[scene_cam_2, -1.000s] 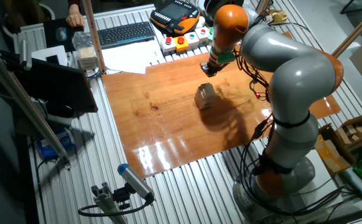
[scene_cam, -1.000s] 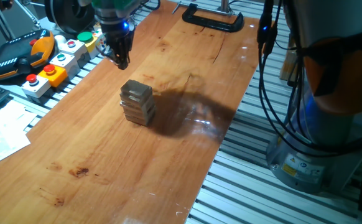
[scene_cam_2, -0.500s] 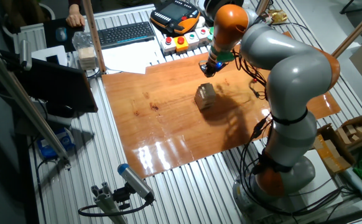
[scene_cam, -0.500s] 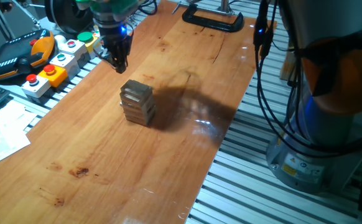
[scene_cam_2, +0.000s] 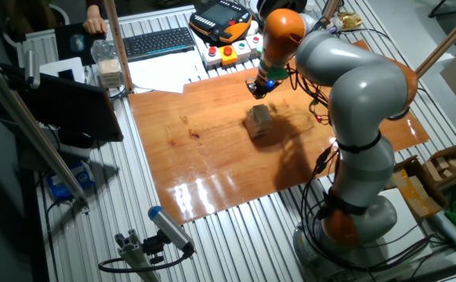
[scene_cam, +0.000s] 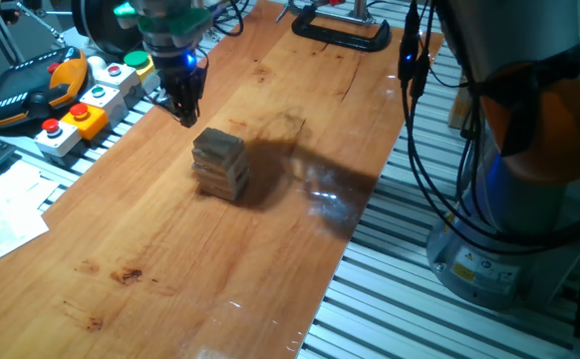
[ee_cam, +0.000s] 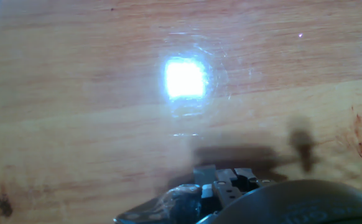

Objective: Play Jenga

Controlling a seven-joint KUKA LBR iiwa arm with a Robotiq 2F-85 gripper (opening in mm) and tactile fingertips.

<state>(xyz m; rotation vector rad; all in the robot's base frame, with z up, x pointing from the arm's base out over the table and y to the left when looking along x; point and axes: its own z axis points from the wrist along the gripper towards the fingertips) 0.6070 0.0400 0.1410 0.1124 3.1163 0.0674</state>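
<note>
The pincer (scene_cam: 184, 112) hangs above the wooden table (scene_cam: 270, 249) with its fingers pressed together, pinching nothing. Just beside it — toward the table's middle — stands the Jenga tower (scene_cam: 219, 163) (upright, blocks stacked crosswise). Push-button boxes (scene_cam: 86, 100) line the table's edge; no writing on them can be read.

Grey rounded arm (scene_cam_2: 353, 86), orange joint bands, black cables alongside; dark pincer (scene_cam: 184, 110), blue light above.
</note>
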